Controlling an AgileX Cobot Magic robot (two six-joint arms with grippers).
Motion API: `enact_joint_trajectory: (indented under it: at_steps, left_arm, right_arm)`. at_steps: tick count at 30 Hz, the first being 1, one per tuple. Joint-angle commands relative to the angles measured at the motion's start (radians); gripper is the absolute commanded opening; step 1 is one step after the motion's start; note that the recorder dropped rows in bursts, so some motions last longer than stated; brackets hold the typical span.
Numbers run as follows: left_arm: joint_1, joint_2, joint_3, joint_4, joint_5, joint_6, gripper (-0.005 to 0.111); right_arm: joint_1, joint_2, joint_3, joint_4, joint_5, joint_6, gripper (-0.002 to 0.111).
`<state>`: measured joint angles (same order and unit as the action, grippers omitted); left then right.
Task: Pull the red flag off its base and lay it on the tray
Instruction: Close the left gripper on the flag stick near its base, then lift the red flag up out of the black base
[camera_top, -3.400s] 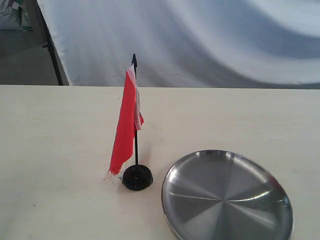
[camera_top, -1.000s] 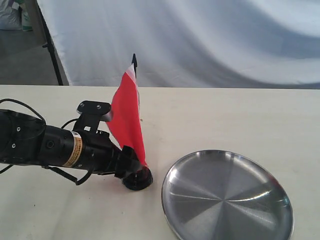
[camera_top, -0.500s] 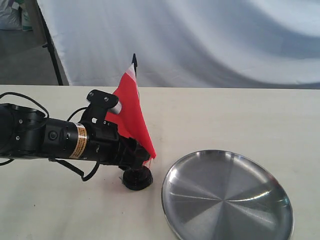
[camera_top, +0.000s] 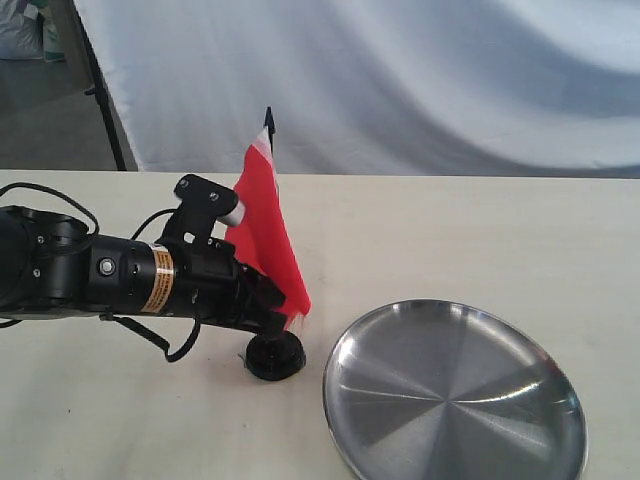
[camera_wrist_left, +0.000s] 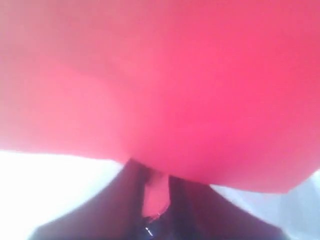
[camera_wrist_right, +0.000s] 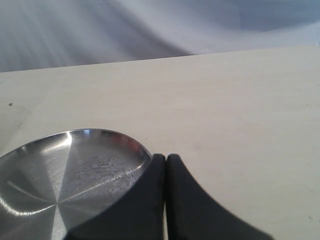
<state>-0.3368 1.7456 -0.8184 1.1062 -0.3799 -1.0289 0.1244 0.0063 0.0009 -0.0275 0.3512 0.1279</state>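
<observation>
The red flag (camera_top: 266, 225) stands upright in the small black base (camera_top: 275, 357), left of the silver tray (camera_top: 455, 395). Its black pole tip (camera_top: 268, 117) pokes out above the cloth. My left gripper (camera_top: 278, 312) reaches in from the left and is part open around the flag low down, just above the base. The cloth is bunched and pushed right over its fingers. The left wrist view is filled with red cloth (camera_wrist_left: 165, 80), and a strip of it is between the left gripper's fingers. My right gripper (camera_wrist_right: 166, 158) is shut and empty beside the tray's rim (camera_wrist_right: 142, 150).
The black left arm (camera_top: 90, 275) with its cables lies low over the pale table (camera_top: 480, 240). A white cloth backdrop (camera_top: 420, 80) hangs behind the table, with a dark stand leg (camera_top: 100, 90) at the far left. The right arm is outside the exterior view.
The left arm came in from the left, reached the flag near its base, then rose slightly up the pole. The cloth got pushed right. In the last half second almost nothing moved.
</observation>
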Motion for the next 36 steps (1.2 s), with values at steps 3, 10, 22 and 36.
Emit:
enact_joint_trajectory:
  at_steps: [3, 10, 22, 36]
  left_arm:
    - [-0.004, 0.001, -0.004, -0.023, 0.002, 0.046, 0.002]
    - [-0.004, 0.001, -0.004, -0.023, 0.002, 0.049, 0.013]
    - [-0.004, 0.058, -0.010, -0.093, -0.056, 0.067, 0.049]
    - [-0.004, 0.104, -0.029, -0.098, -0.061, 0.106, 0.000]
  right_arm:
    - [-0.002, -0.006, -0.001, -0.007, -0.006, -0.002, 0.000]
    - [-0.002, -0.006, -0.001, -0.007, -0.006, -0.002, 0.000]
    - [-0.002, -0.006, -0.001, -0.007, -0.006, -0.002, 0.000]
    - [-0.002, -0.006, -0.001, -0.007, -0.006, -0.002, 0.000]
